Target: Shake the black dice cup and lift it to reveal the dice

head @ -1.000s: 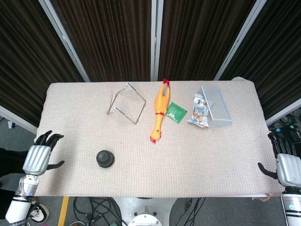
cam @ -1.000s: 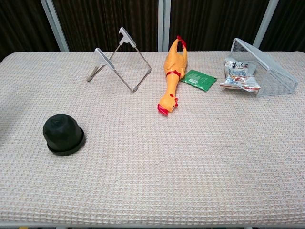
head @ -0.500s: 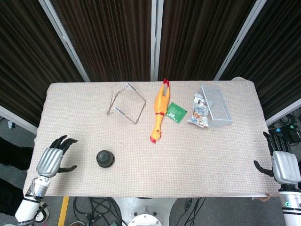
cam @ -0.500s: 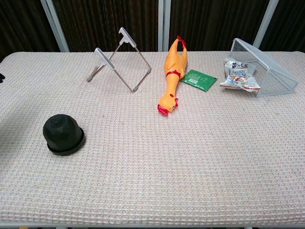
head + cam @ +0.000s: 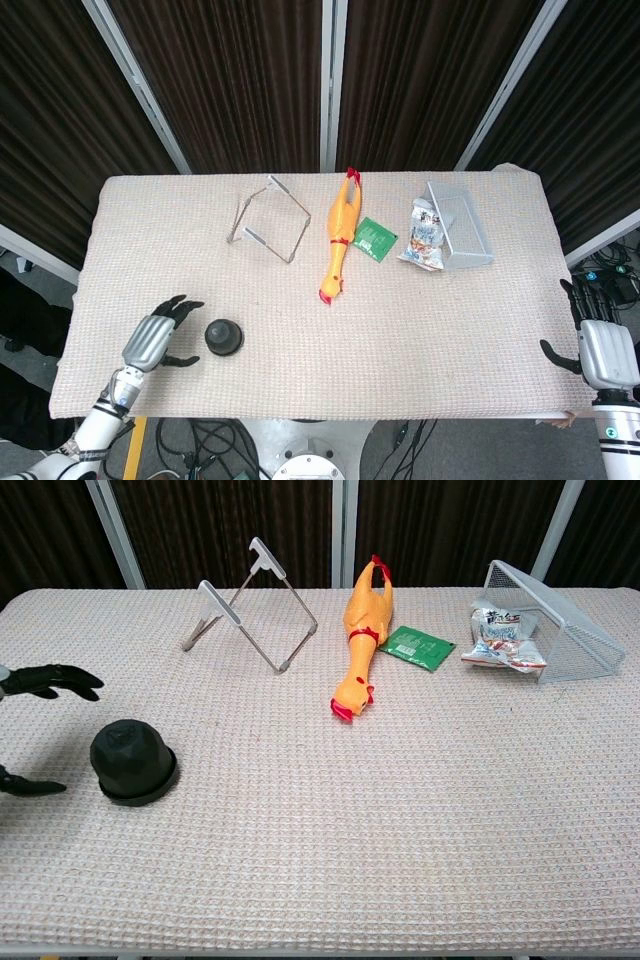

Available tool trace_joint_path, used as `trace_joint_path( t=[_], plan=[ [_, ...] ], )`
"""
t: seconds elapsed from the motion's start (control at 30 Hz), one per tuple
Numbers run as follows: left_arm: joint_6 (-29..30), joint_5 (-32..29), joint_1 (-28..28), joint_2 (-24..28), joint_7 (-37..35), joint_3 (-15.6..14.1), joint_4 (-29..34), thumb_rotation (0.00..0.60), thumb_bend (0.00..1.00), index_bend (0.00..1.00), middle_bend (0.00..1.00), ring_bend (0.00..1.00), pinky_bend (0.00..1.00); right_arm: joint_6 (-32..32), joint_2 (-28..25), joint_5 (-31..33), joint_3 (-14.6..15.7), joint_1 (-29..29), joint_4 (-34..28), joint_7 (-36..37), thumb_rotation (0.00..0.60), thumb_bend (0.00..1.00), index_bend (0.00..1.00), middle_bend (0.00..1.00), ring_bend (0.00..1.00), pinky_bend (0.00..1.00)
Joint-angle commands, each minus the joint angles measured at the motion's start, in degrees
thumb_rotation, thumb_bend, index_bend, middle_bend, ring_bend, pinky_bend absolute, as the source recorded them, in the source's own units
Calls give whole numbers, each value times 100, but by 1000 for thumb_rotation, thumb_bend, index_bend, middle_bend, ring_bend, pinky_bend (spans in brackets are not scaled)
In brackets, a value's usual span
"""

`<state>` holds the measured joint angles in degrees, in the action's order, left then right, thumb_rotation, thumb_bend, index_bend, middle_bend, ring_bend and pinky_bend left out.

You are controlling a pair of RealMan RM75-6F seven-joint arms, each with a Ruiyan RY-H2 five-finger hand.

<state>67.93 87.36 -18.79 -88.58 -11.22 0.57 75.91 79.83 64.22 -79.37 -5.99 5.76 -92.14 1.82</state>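
Observation:
The black dice cup [image 5: 223, 337] [image 5: 132, 761] stands mouth-down on the beige woven table mat, near the front left. My left hand [image 5: 158, 340] [image 5: 36, 725] is just left of the cup with its fingers spread and nothing in them, a small gap from the cup. At the table's front right corner, off the mat's edge, my right hand [image 5: 600, 345] is held with fingers apart and empty; the chest view does not show it. No dice are visible.
At the back stand a wire stand [image 5: 270, 221] [image 5: 250, 608], a yellow rubber chicken [image 5: 338, 240] [image 5: 362, 640], a green packet [image 5: 375, 238] [image 5: 420, 647], and a snack bag [image 5: 426, 237] [image 5: 505, 637] against a tipped mesh basket [image 5: 460, 225] [image 5: 555, 620].
My left hand has moved right across the mat's front left, from off the table edge to right beside the cup. The right hand shifted slightly left. The cup has not moved.

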Motion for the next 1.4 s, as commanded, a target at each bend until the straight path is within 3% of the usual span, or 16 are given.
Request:
trace_joint_path(
  t=[0.03,0.77,1.4],
  plan=[
    [-134,-26,-103,-158,-79,5,-116,600,15,154,177,80,161,-18,-7,-13,11,3,3,55,600,146,0,0,0,0],
    [-546,-85,-435,-589,-181,-76,-458,600,16,153,211,101,177,-72,1,63,19,-12,148,204,600,146,0,0,0,0],
    [-769,-197,-601,-666,-232,-92,-590,600,35,154,230,117,185,-128,-15,130,10,-16,213,286,600,146,0,0,0,0]
  ],
)
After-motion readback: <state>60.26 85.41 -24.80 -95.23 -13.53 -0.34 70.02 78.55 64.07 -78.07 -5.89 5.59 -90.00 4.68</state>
